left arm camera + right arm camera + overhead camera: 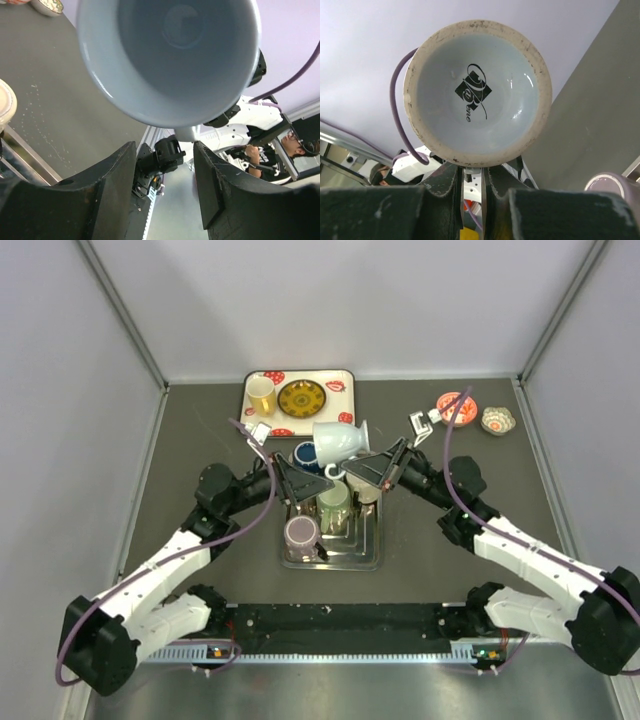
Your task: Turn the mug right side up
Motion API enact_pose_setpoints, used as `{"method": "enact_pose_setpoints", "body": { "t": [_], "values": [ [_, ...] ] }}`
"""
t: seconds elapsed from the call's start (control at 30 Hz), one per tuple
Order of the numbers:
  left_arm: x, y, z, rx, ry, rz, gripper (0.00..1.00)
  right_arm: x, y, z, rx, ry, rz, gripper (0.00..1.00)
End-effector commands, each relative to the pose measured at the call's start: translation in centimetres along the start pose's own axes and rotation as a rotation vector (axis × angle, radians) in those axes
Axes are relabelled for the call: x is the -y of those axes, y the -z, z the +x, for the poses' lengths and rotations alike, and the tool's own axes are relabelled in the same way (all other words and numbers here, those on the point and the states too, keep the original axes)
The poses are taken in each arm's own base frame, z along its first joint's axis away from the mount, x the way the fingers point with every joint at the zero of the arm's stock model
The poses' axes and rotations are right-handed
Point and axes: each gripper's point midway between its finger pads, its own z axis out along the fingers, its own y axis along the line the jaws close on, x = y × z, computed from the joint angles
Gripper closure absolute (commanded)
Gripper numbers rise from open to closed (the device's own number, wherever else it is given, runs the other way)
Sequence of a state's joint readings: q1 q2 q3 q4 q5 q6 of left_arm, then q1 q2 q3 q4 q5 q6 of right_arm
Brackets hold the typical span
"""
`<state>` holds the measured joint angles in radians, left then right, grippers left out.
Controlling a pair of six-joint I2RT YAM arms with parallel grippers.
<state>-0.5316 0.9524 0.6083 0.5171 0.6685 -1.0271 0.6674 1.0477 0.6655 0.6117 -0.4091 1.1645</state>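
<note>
A pale blue mug (338, 438) hangs on its side in the air above the metal tray (366, 558). My right gripper (357, 469) is shut on its handle. In the right wrist view the mug's base (477, 92), with a black logo, sits just above the gripper (472, 172), whose fingers pinch a thin pale piece. In the left wrist view the mug's open mouth (170, 55) faces the camera. My left gripper (165, 170) is open just below the rim, jaws apart and touching nothing; from above it (305, 480) lies left of the mug.
The metal tray holds a green cup (334, 502), a purple cup (301, 533) and a dark blue cup (306, 455). At the back a patterned tray (343, 385) carries a yellow cup (261, 395) and a plate (299, 398). Two small bowls (456, 405) (497, 420) sit back right.
</note>
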Motion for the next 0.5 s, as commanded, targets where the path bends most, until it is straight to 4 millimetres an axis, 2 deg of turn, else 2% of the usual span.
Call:
{"method": "enact_pose_setpoints", "body": {
  "t": [0.0,0.3,0.47],
  "values": [
    [2.8,-0.7,-3.2,0.122,-0.056,0.078,0.46,-4.5,0.2,-1.5,0.069,0.053,-0.174,1.00],
    [5.0,-1.3,-4.4,0.187,-0.060,0.167,0.46,-3.4,0.3,-0.8,0.069,0.046,-0.151,1.00],
    [4.4,-1.6,-4.8,0.209,-0.046,0.151,0.50,-3.3,0.2,-0.3,0.057,0.058,-0.147,1.00]
  ]
}}
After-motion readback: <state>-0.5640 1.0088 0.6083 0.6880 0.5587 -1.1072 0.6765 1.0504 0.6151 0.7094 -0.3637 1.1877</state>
